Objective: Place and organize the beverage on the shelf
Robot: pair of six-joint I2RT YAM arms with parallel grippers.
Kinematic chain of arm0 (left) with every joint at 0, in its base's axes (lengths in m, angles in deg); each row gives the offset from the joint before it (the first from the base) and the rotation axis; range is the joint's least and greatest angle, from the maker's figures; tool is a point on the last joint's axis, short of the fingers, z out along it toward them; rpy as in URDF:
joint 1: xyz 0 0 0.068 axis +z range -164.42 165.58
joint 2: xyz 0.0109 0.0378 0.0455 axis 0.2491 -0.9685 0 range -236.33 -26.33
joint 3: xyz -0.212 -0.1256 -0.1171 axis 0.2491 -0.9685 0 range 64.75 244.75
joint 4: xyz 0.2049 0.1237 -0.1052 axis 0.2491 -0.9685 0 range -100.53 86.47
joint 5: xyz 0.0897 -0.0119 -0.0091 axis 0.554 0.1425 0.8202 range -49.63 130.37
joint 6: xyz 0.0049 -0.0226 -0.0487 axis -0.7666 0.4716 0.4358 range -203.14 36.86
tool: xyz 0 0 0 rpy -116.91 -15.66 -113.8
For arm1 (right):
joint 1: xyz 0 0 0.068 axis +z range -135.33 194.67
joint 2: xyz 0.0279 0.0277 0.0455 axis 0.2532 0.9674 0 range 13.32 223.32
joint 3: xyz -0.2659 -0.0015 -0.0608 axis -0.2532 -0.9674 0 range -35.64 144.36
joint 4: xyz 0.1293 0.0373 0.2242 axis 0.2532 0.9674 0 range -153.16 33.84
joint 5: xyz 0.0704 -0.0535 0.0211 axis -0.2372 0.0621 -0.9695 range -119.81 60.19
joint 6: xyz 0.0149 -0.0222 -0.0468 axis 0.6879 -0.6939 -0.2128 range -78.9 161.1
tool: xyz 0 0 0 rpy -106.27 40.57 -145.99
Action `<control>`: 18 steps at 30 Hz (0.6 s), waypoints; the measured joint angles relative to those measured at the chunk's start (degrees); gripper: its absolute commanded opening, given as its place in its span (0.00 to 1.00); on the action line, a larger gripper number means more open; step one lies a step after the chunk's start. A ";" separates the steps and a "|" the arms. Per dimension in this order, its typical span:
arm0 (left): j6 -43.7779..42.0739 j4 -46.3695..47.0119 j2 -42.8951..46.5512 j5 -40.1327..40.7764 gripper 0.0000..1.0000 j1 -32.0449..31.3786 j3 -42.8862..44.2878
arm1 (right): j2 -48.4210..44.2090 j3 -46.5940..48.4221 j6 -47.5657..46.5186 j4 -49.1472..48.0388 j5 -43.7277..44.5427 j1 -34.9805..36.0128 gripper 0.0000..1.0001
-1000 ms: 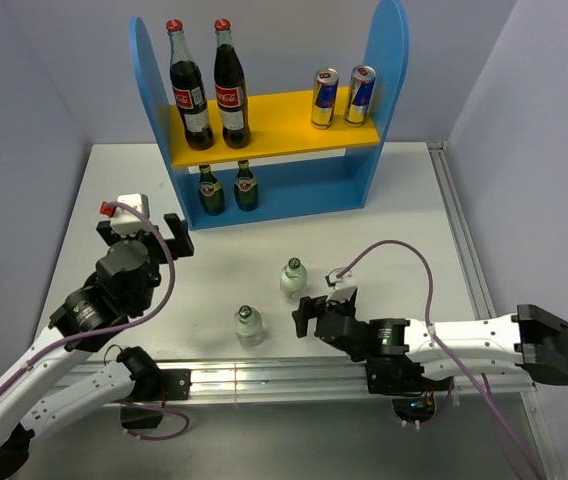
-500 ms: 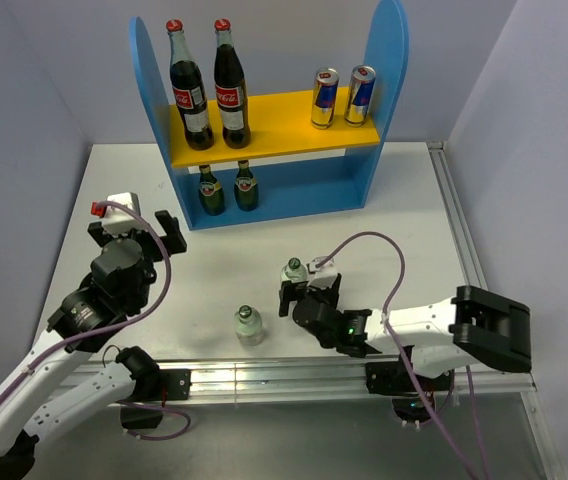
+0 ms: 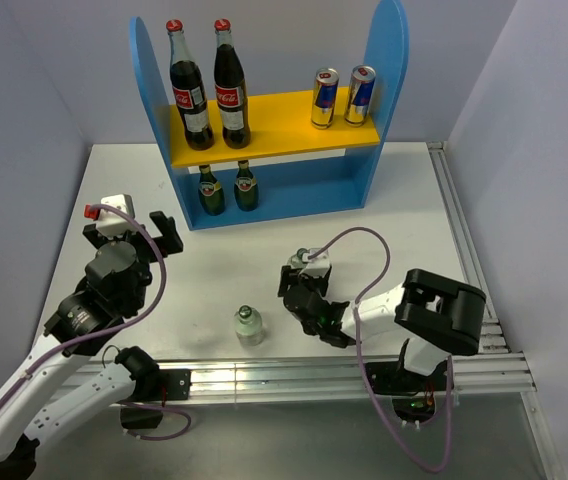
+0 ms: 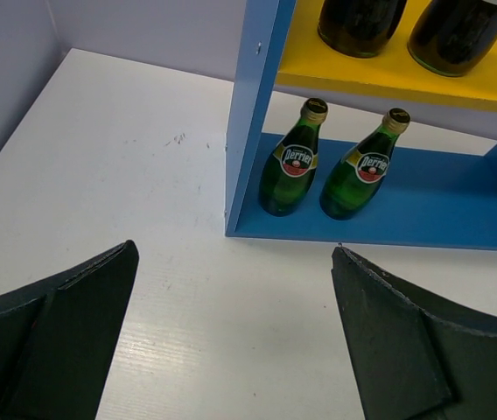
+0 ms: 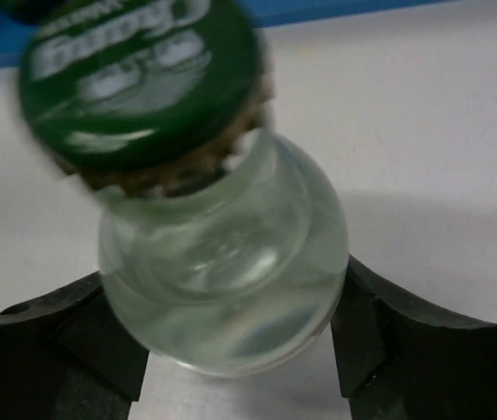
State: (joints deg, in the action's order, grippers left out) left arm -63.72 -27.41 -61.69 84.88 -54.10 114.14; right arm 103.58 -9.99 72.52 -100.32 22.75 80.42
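Observation:
My right gripper [image 5: 224, 273] is shut on a small clear green-capped bottle [image 5: 222, 236]; a dark finger presses each side of its body. In the top view that gripper [image 3: 300, 282] covers most of the bottle, near the table's middle. A second clear bottle [image 3: 249, 325] stands free near the front edge. The shelf [image 3: 274, 135] holds two cola bottles [image 3: 190, 95] and two cans [image 3: 325, 98] on its yellow board. Two green bottles [image 4: 294, 162] stand on its blue base. My left gripper [image 4: 233, 249] hangs open over bare table, left of the shelf [image 4: 257, 114].
A grey metal rail [image 3: 484, 300] runs along the table's right edge, and another along the front edge [image 3: 264, 375]. Purple cables [image 3: 364, 250] loop over the right arm. Walls stand close on the left and right.
My right gripper has moved forward and left to the clear bottle and shut on it. The left arm has drifted slightly left, still open.

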 measured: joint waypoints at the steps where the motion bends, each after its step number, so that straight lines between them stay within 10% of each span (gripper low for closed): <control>1: 0.00 0.17 0.00 -0.17 0.99 0.26 -0.15 | 0.66 0.24 -0.44 -0.92 0.70 -0.35 0.58; 8: 0.00 0.59 0.28 -1.14 0.99 0.94 -0.61 | 4.02 4.70 -1.92 0.35 1.27 -3.34 0.00; 18: -0.02 0.96 0.81 -1.38 0.99 0.98 -1.07 | -0.61 13.92 -5.55 12.85 -2.16 -13.75 0.00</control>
State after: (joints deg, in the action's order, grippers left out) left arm -63.74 -26.45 -60.88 83.50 -53.12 113.07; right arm 102.96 3.93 66.97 -87.47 20.58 66.67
